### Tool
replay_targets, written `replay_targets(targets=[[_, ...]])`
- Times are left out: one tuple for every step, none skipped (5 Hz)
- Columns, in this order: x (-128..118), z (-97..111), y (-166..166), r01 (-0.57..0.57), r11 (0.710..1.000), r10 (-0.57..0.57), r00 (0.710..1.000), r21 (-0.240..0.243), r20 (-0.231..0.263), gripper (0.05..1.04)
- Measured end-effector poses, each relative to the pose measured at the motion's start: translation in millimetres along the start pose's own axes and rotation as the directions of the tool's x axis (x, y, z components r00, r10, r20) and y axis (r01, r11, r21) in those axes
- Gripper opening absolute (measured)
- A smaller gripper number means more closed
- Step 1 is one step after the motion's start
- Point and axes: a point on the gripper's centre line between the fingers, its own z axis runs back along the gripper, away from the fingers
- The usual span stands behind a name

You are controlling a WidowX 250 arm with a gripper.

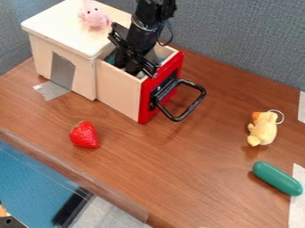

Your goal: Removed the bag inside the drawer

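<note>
- Bag point(161, 59): one, seemingly the whitish bit inside one open drawer point(119, 94).
- One box point(51, 18).
- One gripper point(132, 62), mine, down inside the drawer; whether it's closed I cannot tell.
- One green capsule point(278, 178).
- One duck point(262, 130).
- One pig point(93, 16).
- One strawberry point(84, 135).

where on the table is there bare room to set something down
The widest bare patch of table lies between the strawberry, drawer handle, yellow toy and green object. Another stretches from the handle back to the grey wall. It is crowded at the open drawer, with the gripper down in it.
</note>
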Motion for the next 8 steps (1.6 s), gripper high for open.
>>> replay_targets(targets=[[2, 28, -6, -0.009, 0.999, 0.012, 0.997, -0.044, 0.071, 0.137], [-9, 55, -10, -0.013, 0.998, 0.023, 0.990, -0.069, 0.136, 0.097], [-35, 79, -24, 0.014, 0.996, 0.000, 0.986, -0.084, 0.169, 0.091], [-61, 85, -39, 0.040, 0.991, -0.018, 0.985, -0.126, 0.170, 0.091], [-72, 78, -56, 0.092, 0.981, -0.070, 0.989, -0.170, 0.129, 0.091], [-79, 61, -68, 0.119, 0.968, -0.108, 0.992, -0.219, 0.062, 0.122], [-86, 45, -76, 0.127, 0.951, -0.137, 0.990, -0.281, -0.017, 0.322], [-89, 35, -78, 0.102, 0.951, -0.126, 0.990, -0.292, -0.065, 0.624]])
